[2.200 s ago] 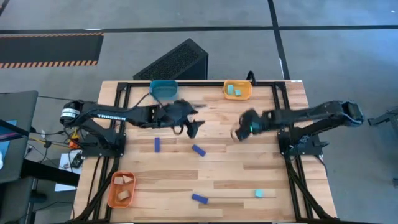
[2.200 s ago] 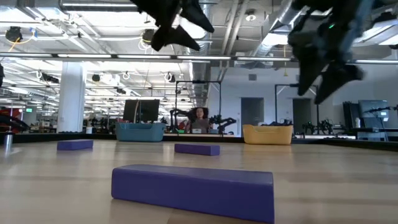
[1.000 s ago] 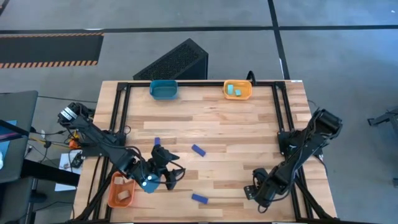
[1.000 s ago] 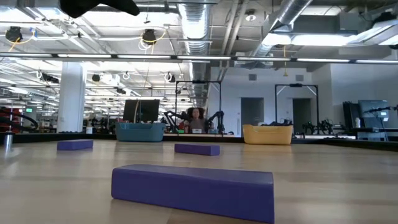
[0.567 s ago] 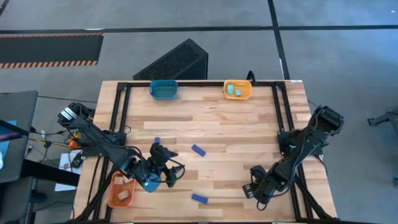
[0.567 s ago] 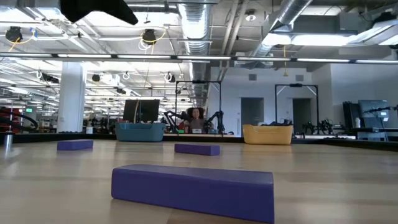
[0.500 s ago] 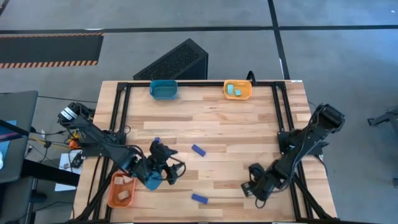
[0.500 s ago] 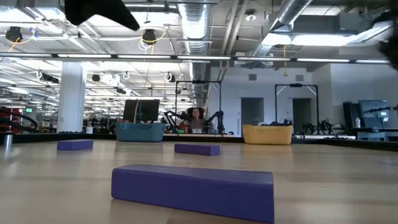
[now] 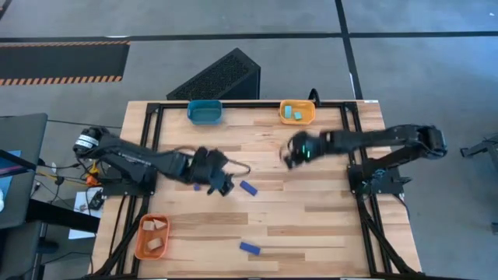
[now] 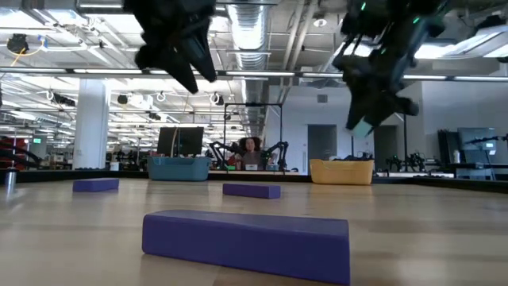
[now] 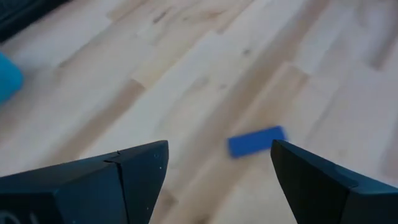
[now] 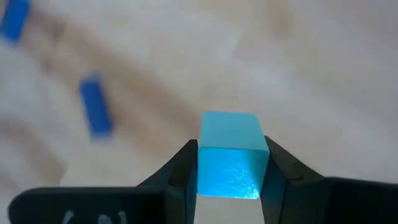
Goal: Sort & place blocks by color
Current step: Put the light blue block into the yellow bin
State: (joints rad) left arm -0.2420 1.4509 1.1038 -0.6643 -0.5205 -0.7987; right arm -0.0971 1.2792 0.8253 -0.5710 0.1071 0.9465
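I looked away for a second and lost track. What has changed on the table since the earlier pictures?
The right gripper has lifted the cyan block off the near right of the table and carried it toward the yellow tray, jaws shut on it. The left gripper, open and empty, swung from the orange tray to mid-table. The blue bars and trays stayed put.

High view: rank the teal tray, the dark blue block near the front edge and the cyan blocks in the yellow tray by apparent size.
1. teal tray
2. dark blue block
3. cyan blocks, each smaller than the bar
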